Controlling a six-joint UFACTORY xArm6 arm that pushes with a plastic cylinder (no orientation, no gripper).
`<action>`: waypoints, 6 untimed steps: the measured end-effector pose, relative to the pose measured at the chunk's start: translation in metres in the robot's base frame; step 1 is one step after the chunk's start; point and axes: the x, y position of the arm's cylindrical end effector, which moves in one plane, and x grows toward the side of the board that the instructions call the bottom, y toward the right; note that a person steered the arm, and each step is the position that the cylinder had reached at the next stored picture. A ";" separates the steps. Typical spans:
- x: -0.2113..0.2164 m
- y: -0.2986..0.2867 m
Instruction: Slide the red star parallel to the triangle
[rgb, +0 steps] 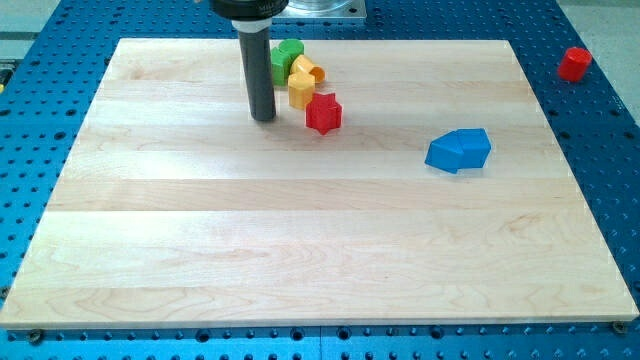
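**Inspector:** Now, where do things stand?

**Operator:** The red star (323, 113) lies near the desk's (300, 250) top edge, just below the yellow blocks (302, 82) and seemingly touching the lower one. My tip (264, 118) sits to the view's left of the star, about level with it, with a clear gap between them. The end effector is a bare rod: it has nothing to clench and it grasps nothing.

**Inspector:** And how is the step best done?

**Operator:** I take the blue block (458, 150), well apart to the view's right and lower, to be the triangle. The star probably needs to come down until level with it. A push from the left alone would only run it sideways, so the tip should meet the star's upper-left flank squarely, to avoid spinning it or dragging the yellows along.

**Inspector:** Anything obscured?

**Operator:** The rod hides part of the green block (288, 57). The blue block's outline reads ambiguously. A red block (574, 63) sits off the desk, and its shape is unclear.
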 end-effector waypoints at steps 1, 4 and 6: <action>0.005 0.076; 0.042 0.058; 0.075 0.075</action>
